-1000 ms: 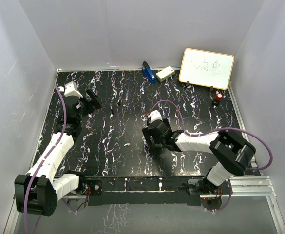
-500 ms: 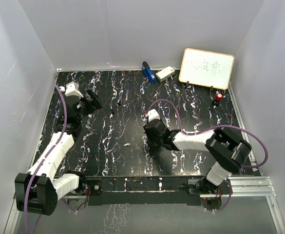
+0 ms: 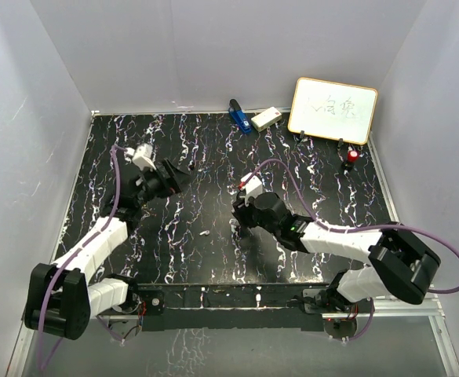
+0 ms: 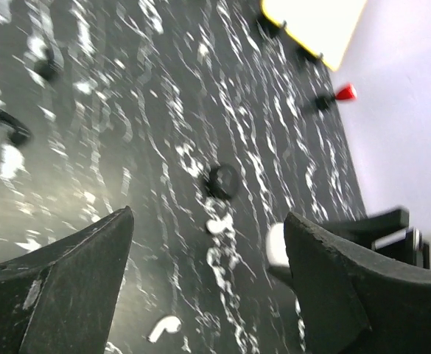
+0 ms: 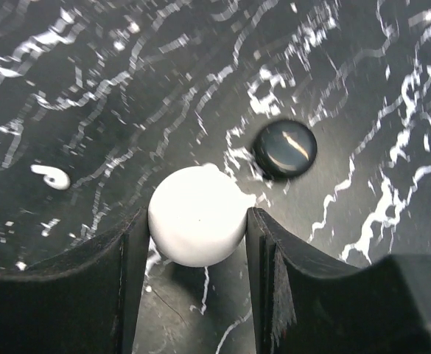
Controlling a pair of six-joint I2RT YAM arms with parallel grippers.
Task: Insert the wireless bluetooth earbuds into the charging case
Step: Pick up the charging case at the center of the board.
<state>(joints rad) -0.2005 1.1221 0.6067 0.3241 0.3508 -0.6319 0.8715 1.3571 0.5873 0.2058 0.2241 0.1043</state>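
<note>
One small white earbud (image 3: pixel 204 233) lies loose on the black, white-veined marble table (image 3: pixel 158 259), in the open stretch between the two arms and closer to the near edge than either gripper. No hand or finger touches it. In the right wrist view the same earbud (image 5: pixel 51 177) sits off to the left of the fingers, clearly apart from them. The second earbud cannot be made out for certain. The right gripper (image 5: pixel 197 221), just to the right of the earbud in the overhead view, has its two black fingers pressed against opposite sides of a white round puck (image 5: pixel 197 210), clamping it low over the table. Just beyond the puck lies a glossy black disc (image 5: pixel 285 149), flat on the marble and free of the fingers. The left gripper (image 3: pixel 176 176) hovers farther back and to the left, its fingers (image 4: pixel 68 273) spread wide with nothing between them. At the far edge of the table stand a small whiteboard (image 3: pixel 333 110) with a yellow rim, a blue object (image 3: pixel 237 116), a white box (image 3: pixel 266 118) and a small red-topped object (image 3: pixel 353 156).
</note>
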